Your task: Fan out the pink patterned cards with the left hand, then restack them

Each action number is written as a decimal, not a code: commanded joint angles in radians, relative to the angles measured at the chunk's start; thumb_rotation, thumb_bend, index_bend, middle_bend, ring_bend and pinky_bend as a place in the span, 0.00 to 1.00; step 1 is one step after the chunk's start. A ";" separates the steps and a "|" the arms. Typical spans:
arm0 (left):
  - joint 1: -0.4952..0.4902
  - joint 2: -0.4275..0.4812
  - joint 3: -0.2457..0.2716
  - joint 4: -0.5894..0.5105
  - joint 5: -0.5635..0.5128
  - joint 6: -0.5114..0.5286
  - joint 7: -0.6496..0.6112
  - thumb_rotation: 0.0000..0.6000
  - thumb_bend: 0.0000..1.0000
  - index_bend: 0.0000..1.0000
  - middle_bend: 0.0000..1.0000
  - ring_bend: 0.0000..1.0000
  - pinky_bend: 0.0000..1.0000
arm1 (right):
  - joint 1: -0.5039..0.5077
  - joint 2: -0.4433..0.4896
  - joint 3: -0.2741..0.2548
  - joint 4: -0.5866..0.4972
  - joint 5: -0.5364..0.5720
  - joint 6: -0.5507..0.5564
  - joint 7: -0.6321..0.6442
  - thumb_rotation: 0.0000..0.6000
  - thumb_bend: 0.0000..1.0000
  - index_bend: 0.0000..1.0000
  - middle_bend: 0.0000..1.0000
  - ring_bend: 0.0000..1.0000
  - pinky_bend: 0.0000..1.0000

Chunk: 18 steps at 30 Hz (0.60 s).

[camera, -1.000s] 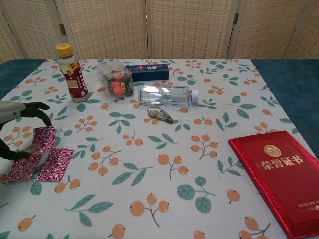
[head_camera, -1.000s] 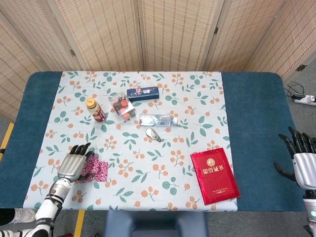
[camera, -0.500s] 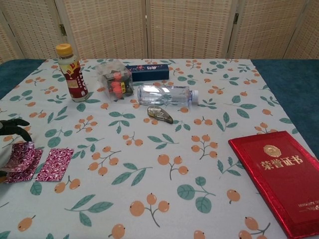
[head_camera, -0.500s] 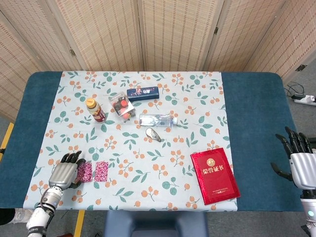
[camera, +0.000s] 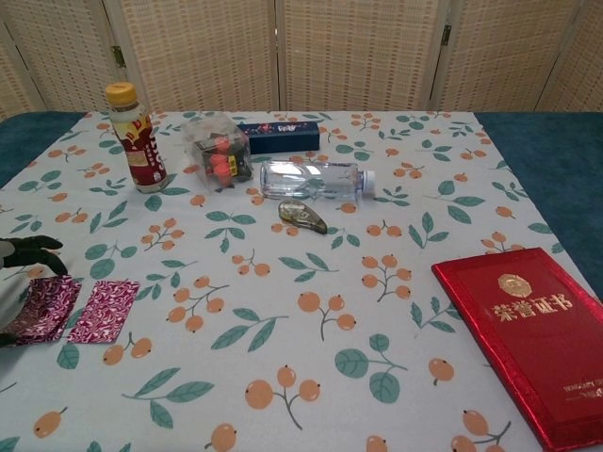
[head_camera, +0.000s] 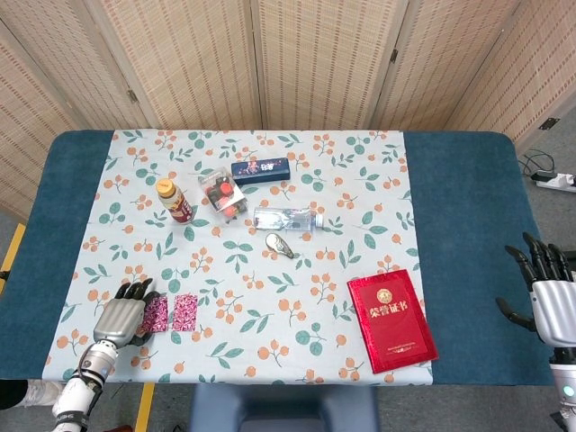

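Left hand (head_camera: 120,316) rests fingers on the spread pink patterned cards (camera: 75,310), gripping the left one; best sweep them gently together, edges aligned.

Two pink cards (camera: 75,311) lie side by side at the near left of the bench (camera: 528,151); the left robot hand (camera: 21,259) is at the frame edge, dark fingertips gripping the left card; further back there's a drink bottle (camera: 130,137), a clear box (camera: 219,151), a blue box (camera: 280,137), a water bottle (camera: 316,179) on its side and a small oval thing (camera: 302,216); a red booklet (camera: 528,339) sits near right.
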<state>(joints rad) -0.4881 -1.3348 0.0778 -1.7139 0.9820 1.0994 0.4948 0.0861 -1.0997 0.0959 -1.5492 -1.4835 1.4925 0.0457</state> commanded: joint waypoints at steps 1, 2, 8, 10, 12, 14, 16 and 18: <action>0.000 -0.001 -0.003 0.004 -0.005 -0.008 0.003 1.00 0.34 0.19 0.00 0.00 0.00 | 0.000 0.000 0.000 -0.001 0.000 0.000 -0.001 1.00 0.27 0.14 0.00 0.00 0.00; 0.000 -0.001 -0.003 0.005 -0.006 -0.011 0.005 1.00 0.34 0.19 0.00 0.00 0.00 | 0.001 0.000 0.000 -0.001 -0.001 0.001 -0.001 1.00 0.27 0.14 0.00 0.00 0.00; -0.001 -0.001 -0.008 0.008 -0.015 -0.028 0.010 1.00 0.34 0.17 0.00 0.00 0.00 | 0.002 0.000 0.001 -0.006 0.001 -0.002 -0.007 1.00 0.27 0.14 0.00 0.00 0.00; -0.002 -0.002 -0.010 0.010 -0.015 -0.034 0.010 1.00 0.34 0.17 0.00 0.00 0.00 | 0.002 0.001 0.001 -0.008 0.000 0.000 -0.009 1.00 0.27 0.14 0.00 0.00 0.00; -0.002 -0.005 -0.014 0.012 -0.014 -0.035 0.009 1.00 0.34 0.17 0.00 0.00 0.00 | 0.000 0.002 0.001 -0.010 0.000 0.002 -0.009 1.00 0.27 0.14 0.00 0.00 0.00; -0.003 -0.006 -0.017 0.013 -0.015 -0.038 0.010 1.00 0.34 0.17 0.00 0.00 0.00 | -0.002 0.003 0.000 -0.012 0.001 0.004 -0.009 1.00 0.27 0.14 0.00 0.00 0.00; -0.005 -0.005 -0.018 0.015 -0.019 -0.043 0.015 1.00 0.34 0.17 0.00 0.00 0.00 | -0.004 0.003 0.000 -0.013 0.002 0.006 -0.010 1.00 0.27 0.14 0.00 0.00 0.00; -0.006 -0.004 -0.020 0.013 -0.024 -0.047 0.018 1.00 0.34 0.16 0.00 0.00 0.00 | -0.005 0.003 0.000 -0.012 0.002 0.008 -0.009 1.00 0.27 0.14 0.00 0.00 0.00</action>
<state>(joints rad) -0.4940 -1.3388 0.0587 -1.7004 0.9590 1.0531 0.5126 0.0810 -1.0964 0.0960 -1.5614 -1.4815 1.5003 0.0366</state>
